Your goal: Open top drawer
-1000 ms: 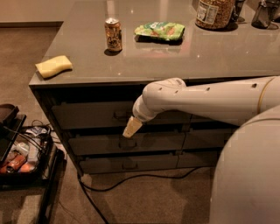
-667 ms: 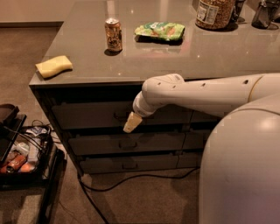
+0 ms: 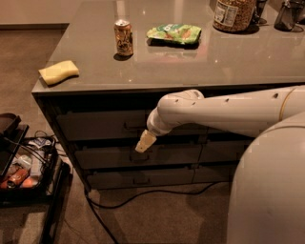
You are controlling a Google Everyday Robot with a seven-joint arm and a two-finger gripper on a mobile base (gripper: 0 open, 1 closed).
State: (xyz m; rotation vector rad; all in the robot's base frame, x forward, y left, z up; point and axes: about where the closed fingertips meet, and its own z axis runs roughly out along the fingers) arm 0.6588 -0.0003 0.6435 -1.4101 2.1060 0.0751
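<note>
The top drawer [image 3: 97,125] is the tall grey-brown front just under the counter edge, shut and flush with the fronts around it. Its small pull handle [image 3: 134,126] sits at its centre. My gripper [image 3: 144,142] hangs at the end of the white arm [image 3: 224,112], which reaches in from the right. The cream-coloured tip is just below and slightly right of that handle, over the seam between the top drawer and the middle drawer [image 3: 105,156]. It holds nothing that I can see.
On the counter [image 3: 190,62] stand a soda can [image 3: 123,37], a green snack bag [image 3: 174,33], a yellow sponge [image 3: 58,71] and a jar [image 3: 233,13]. A black cart [image 3: 21,167] stands at the left. A cable [image 3: 143,196] lies on the floor. My white body [image 3: 271,190] fills the right.
The gripper has dipped slightly and stays in front of the drawers near the top handle. The top drawer remains shut.
</note>
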